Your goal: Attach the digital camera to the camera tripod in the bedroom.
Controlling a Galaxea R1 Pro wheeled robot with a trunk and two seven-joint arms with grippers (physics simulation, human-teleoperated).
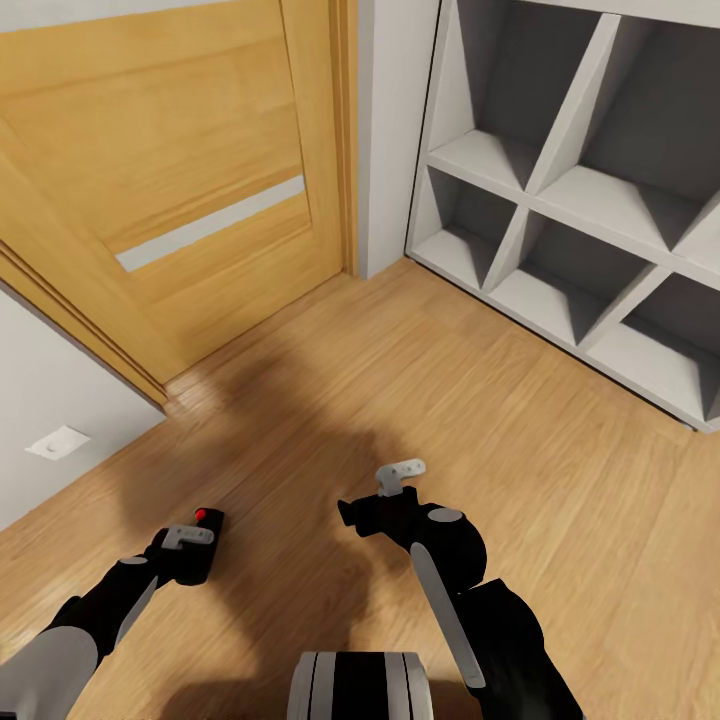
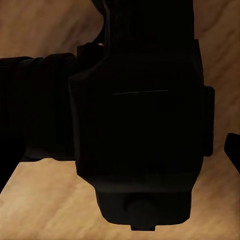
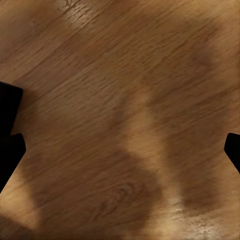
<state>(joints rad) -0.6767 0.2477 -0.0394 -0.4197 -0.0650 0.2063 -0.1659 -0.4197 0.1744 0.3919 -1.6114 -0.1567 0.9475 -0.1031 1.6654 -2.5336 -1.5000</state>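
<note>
Our left gripper (image 1: 195, 560) was clamped on the digital camera (image 1: 200, 545), low over the wooden floor (image 1: 400, 380) at the left of the head view; the camera's red button (image 1: 201, 515) sat on top, just past the grey wrist bracket. In the left wrist view the digital camera (image 2: 140, 125) hung as a dark boxy mass right in front of the lens, with a round knob at one end and floorboards visible around it.

Our right gripper (image 1: 350, 515) hung empty over the floor near the middle of the head view. In the right wrist view its fingertips (image 3: 10, 135) sat wide apart at opposite edges, with bare boards (image 3: 125, 100) and a soft shadow between them.

Further out, a wide shadow of our arms lay across the planks. Beyond it stood a wooden door (image 1: 170, 180) with a pale horizontal strip, set in a wooden frame against a white wall (image 1: 395, 120). To the right of it, white cube shelving (image 1: 570, 200) with grey-backed compartments rested on the floor. A small white plate (image 1: 57, 442) sat on the near wall at the left.
</note>
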